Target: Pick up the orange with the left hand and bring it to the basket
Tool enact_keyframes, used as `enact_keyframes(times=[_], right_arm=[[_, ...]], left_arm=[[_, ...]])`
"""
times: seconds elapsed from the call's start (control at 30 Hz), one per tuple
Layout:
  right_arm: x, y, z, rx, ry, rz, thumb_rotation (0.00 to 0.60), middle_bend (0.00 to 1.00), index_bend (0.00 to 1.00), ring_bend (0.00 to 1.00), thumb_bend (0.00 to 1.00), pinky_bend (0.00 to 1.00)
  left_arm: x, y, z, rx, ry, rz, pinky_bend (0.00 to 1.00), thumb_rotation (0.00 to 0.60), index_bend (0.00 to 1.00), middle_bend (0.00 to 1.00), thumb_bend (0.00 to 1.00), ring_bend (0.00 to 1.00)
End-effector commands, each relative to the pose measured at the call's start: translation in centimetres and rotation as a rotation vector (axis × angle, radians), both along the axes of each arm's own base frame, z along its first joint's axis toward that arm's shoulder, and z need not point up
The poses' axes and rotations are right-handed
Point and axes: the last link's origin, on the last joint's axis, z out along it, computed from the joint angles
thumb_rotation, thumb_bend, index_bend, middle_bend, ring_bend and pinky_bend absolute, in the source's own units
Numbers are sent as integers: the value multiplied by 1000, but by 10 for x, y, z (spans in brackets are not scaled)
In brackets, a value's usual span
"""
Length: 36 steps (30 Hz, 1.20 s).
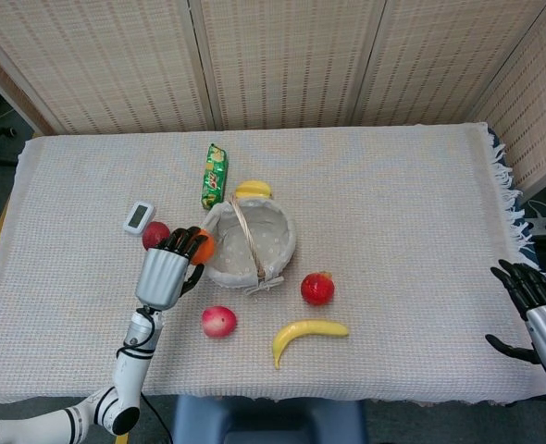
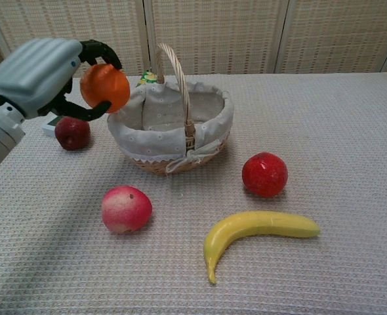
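Left robot hand point(image 2: 39, 72) clamped on round, glossy orange point(image 2: 105, 86), just beside basket point(image 2: 170, 134) rim.

In the head view the left robot hand point(image 1: 167, 271) covers most of the orange point(image 1: 204, 246) and part of the dark red apple point(image 1: 153, 232) at its 11 o'clock. The right robot hand point(image 1: 538, 310) is cut by the frame's right edge. The basket point(image 2: 170, 125) hides most of the green packet point(image 2: 147, 77) in the chest view.
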Motion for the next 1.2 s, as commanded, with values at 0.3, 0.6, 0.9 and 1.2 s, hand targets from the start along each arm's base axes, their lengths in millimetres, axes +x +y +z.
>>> enact_keyframes(times=[0.3,0.6,0.9,1.2], right_arm=[[0,-3,-3,20,8,-3,600,0,0,0,47,83],[0,-5,-4,30,9,-6,600,0,0,0,47,84],[0,-6,-7,39,20,-11,600,0,0,0,47,84],[0,-7,-8,41,25,-9,600,0,0,0,48,84]], left_arm=[[36,16,-27,27,-8,-38,613,600,293,339,377,592],[28,13,-22,-23,18,-16,368,600,0,23,378,254],[25,8,-8,-29,14,-2,301,600,0,0,375,191],[8,2,6,-34,103,31,275,600,0,0,376,160]])
